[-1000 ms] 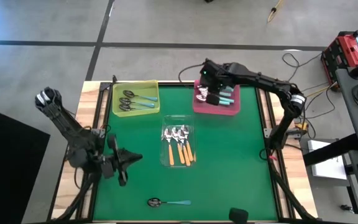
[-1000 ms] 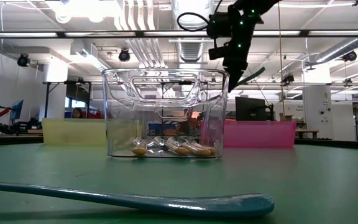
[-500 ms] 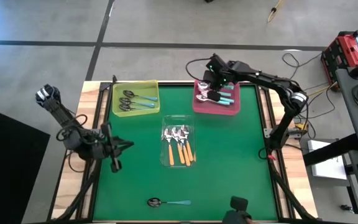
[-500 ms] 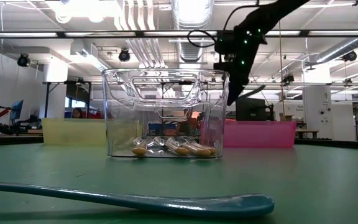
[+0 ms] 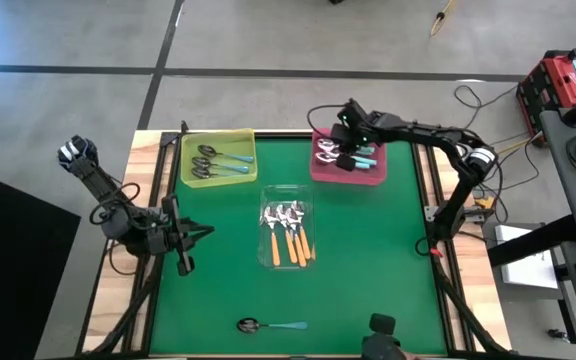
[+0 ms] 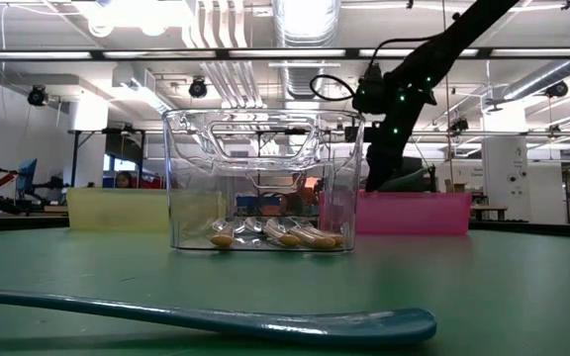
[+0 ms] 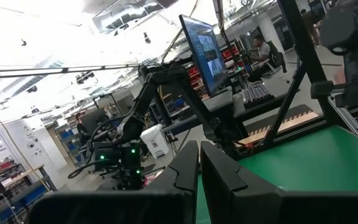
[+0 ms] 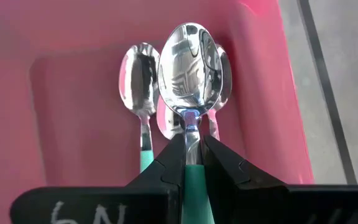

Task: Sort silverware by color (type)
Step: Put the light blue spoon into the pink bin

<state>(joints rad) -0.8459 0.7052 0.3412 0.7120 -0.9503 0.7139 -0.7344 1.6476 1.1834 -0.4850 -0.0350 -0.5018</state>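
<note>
Right gripper (image 8: 191, 149) is pinching a teal-handled spoon (image 8: 188, 68) by the neck, bowl hanging over the pink tray (image 5: 348, 172) at upper right of the high view, above other spoons lying in it. Left gripper (image 7: 199, 163) is sitting fully closed, empty, at mid-left. Lone teal spoon (image 5: 271, 325) is lying at bottom centre.

My right gripper (image 8: 192, 146) reaches toward one o'clock on the table, arm stretched in from the right edge, fingers clamped tight on a spoon (image 8: 189, 68) neck. My left gripper (image 5: 190, 238) waits at about nine o'clock, elbow folded back, fingers pressed together.
</note>
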